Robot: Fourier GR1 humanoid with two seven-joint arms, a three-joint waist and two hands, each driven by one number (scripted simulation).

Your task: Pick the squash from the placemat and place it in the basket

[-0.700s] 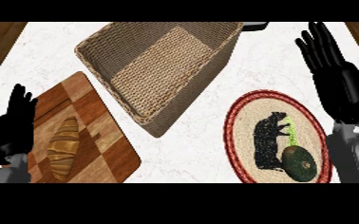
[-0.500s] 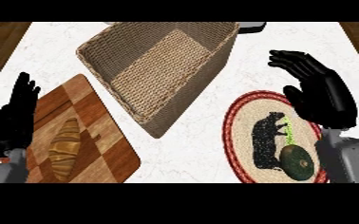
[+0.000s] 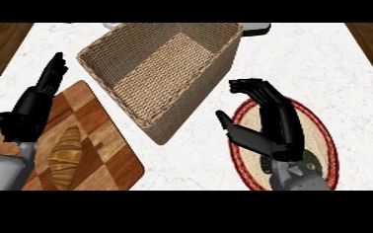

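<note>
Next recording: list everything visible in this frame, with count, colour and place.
counter: one, white marbled, under everything
basket: one, tan woven, far middle
cutting board: one, brown wood, near left
croissant: one, golden brown, on the cutting board
placemat: one, round, beige with red rim, near right
squash: one, dark green, on the placemat, mostly hidden under the right robot hand
grey items: two, far edge by the basket, cut off by the view
left robot hand: one, black, left edge, fingers straight
right robot hand: one, black, open, over the placemat
</note>
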